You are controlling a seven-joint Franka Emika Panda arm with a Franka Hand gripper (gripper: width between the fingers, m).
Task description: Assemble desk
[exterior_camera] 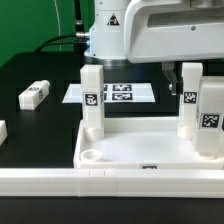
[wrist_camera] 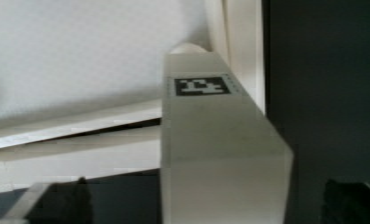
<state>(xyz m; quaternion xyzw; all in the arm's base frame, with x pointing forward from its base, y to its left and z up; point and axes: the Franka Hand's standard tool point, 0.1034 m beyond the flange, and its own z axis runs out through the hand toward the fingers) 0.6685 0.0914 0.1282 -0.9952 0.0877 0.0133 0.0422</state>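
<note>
**White legs stand on the tabletop**

White and shaped like a tray, the tabletop (exterior_camera: 140, 150) lies on the near side of the black table (exterior_camera: 40, 125). A long white rail (exterior_camera: 40, 183) runs along its near edge. A round socket (exterior_camera: 90, 157) shows in the near corner on the exterior view's left. Behind that socket, at the far corner, the left leg (exterior_camera: 92, 100) stands up straight. On the exterior view's right two more legs stand up. One is the far leg (exterior_camera: 188, 100). The other is the near leg (exterior_camera: 212, 118), at the edge of the picture. Each leg has a black-and-white tag.

The gripper (exterior_camera: 178, 70) hangs right over the near leg. In the wrist view a leg fills the middle, with a tag near its top. A dark, blurry finger (wrist_camera: 57, 200) shows beside it. The fingers do not press on the leg but stay apart.

A loose leg (exterior_camera: 35, 94) lies flat on the table on the exterior view's left, well apart from the tabletop. The marker board (exterior_camera: 120, 93) lies flat behind the tabletop, between the left leg and the far leg.
</note>
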